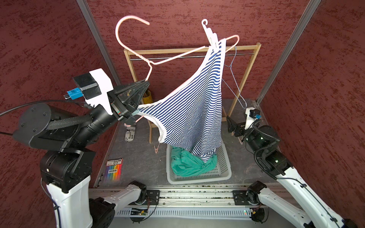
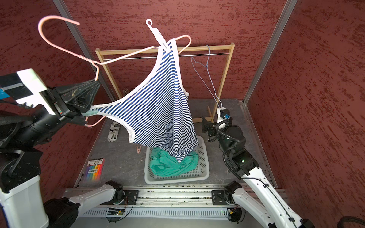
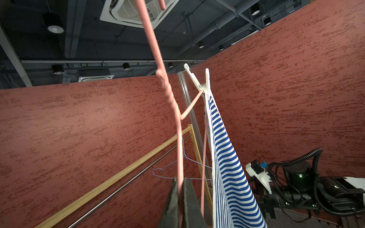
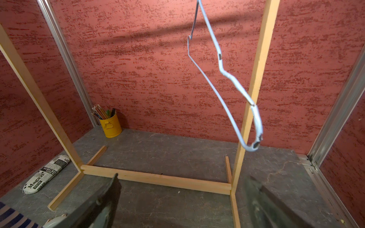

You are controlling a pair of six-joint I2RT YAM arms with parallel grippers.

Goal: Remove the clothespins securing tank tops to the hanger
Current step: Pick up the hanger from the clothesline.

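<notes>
My left gripper (image 1: 147,81) (image 3: 180,180) is raised high and shut on one arm of the pink wire hanger (image 1: 177,56) (image 2: 126,58). The striped tank top (image 1: 193,102) (image 3: 227,167) dangles from that hanger. A white clothespin (image 1: 214,40) (image 3: 199,83) pins one strap at the hanger's high far end. A mint green clothespin (image 1: 136,112) (image 2: 91,113) pins the other strap just below my left gripper. The teal tank top (image 1: 187,162) lies crumpled in the white basket (image 1: 197,180). One pink clothespin (image 1: 156,148) lies on the table. My right gripper (image 1: 230,127) (image 4: 183,176) hovers low at the right, open and holding nothing.
A wooden rack (image 1: 189,50) stands at the back with a pale blue wire hanger (image 1: 235,83) (image 4: 227,73) on its rail. A yellow pencil cup (image 4: 110,124), a newsprint-patterned case (image 1: 130,133) and a pack of coloured markers (image 1: 114,169) sit on the left of the table.
</notes>
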